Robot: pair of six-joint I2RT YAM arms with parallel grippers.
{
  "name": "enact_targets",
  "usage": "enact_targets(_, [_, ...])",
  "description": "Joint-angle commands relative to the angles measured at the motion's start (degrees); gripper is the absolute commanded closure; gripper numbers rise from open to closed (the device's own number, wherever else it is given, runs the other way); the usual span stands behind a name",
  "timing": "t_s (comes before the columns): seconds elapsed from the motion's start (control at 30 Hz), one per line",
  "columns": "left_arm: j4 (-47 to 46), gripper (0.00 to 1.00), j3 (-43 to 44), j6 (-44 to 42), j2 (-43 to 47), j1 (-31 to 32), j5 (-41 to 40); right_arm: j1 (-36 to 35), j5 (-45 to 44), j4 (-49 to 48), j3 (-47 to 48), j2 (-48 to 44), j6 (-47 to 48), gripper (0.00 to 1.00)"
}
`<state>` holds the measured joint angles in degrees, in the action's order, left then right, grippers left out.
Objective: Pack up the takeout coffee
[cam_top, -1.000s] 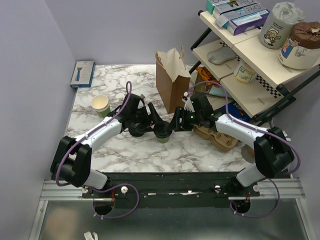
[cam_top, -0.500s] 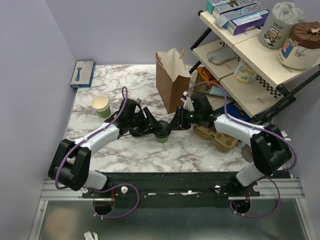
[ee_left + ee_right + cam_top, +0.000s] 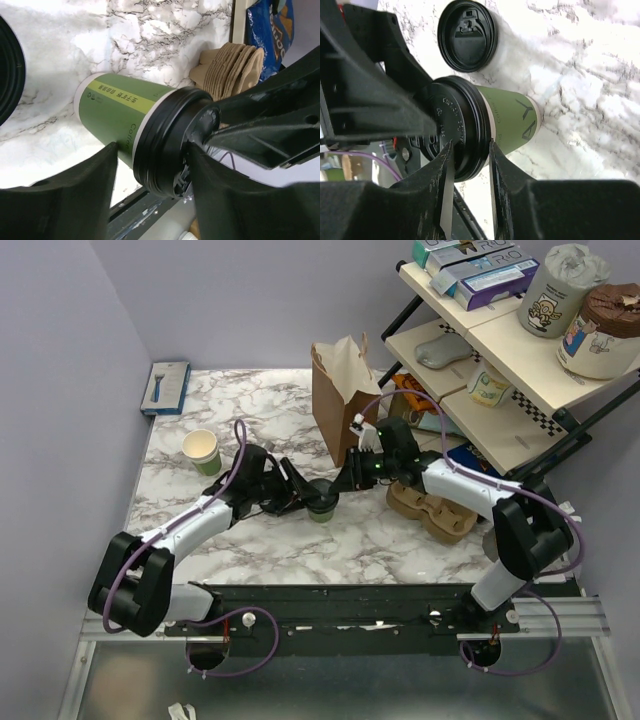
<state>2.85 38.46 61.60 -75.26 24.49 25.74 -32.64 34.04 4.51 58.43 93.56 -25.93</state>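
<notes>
At centre frame on the white marbled surface (image 3: 380,540), the left end effector (image 3: 306,498) was partly open at the lid of the dark-green paper takeout coffee cup (image 3: 115,105). The right end effector (image 3: 337,489) pinched its round black plastic lid (image 3: 440,125) by the rim.

Even, bright overhead light; marble tabletop (image 3: 580,60) washed out, perhaps overexposed; left pincer (image 3: 152,155) dark, soft-focus up close.
</notes>
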Motion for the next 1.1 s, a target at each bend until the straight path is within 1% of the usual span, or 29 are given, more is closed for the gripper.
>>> enact_targets(0.0, [7.4, 0.24, -0.1, -3.2, 3.0, 1.7, -0.7, 0.1, -6.4, 7.9, 5.6, 3.6, 9.1, 0.82])
enact_targets(0.03, [8.2, 0.17, 0.2, -3.8, 3.5, 1.7, -0.9, 0.1, -6.4, 8.7, 6.2, 3.5, 8.6, 0.74])
enact_targets(0.07, [8.3, 0.14, 1.0, -3.9, 3.6, 1.6, -1.0, 0.2, -6.3, 9.5, 6.5, 3.2, 8.3, 0.69])
enact_targets(0.1, [8.4, 0.12, 1.3, -4.2, 3.5, 1.7, -1.0, 0.2, -5.8, 9.7, 6.8, 2.1, 7.8, 0.64])
enact_targets(0.13, [8.5, 0.12, 1.7, -4.3, 3.4, 1.7, -0.9, 0.1, -5.8, 9.7, 6.8, 1.5, 7.2, 0.55])
enact_targets(0.2, [9.2, 0.10, 3.5, -5.4, 2.6, 1.7, -1.3, 0.1, -6.2, 10.4, 7.2, 0.3, 5.9, 0.45])
enact_targets(0.23, [10.0, 0.08, 4.0, -5.9, 2.3, 1.6, -1.5, 0.1, -6.5, 10.9, 8.0, 0.2, 5.4, 0.36])
enact_targets(0.3, [10.0, 0.06, 4.9, -6.4, 2.1, 1.6, -1.7, 0.0, -7.4, 12.7, 9.1, 0.1, 4.6, 0.30])
enact_targets(0.33, [10.2, 0.03, 5.2, -6.7, 2.1, 1.5, -1.7, 0.2, -7.9, 13.3, 9.6, 0.3, 4.3, 0.24])
enact_targets(0.4, [10.7, 0.01, 6.5, -7.3, 1.8, 1.0, -1.7, 0.1, -9.6, 15.1, 10.6, 0.4, 3.2, 0.22])
enact_targets(0.53, [11.8, 0.01, 7.4, -8.1, 1.4, -0.9, -1.8, 0.1, -10.2, 14.7, 9.1, -0.9, -1.0, 0.20])
enact_targets(0.7, [11.9, 0.01, 7.5, -8.9, 1.3, -4.6, -0.7, 0.0, -4.9, 8.2, 7.1, -0.8, -6.9, 0.20])
enact_targets(0.8, [12.5, 0.01, 8.6, -9.7, 0.6, -5.4, -1.0, -0.1, -5.1, 6.9, 7.7, 0.1, -8.5, 0.20])
enact_targets(0.9, [12.1, 0.01, 9.6, -9.9, -0.9, -5.9, -1.0, -0.2, -4.8, 6.6, 8.3, 0.9, -9.4, 0.21])
enact_targets(1.07, [9.9, 0.01, 10.1, -9.8, -4.0, -5.8, 1.2, -0.6, -4.5, 6.1, 7.0, 2.6, -11.0, 0.24])
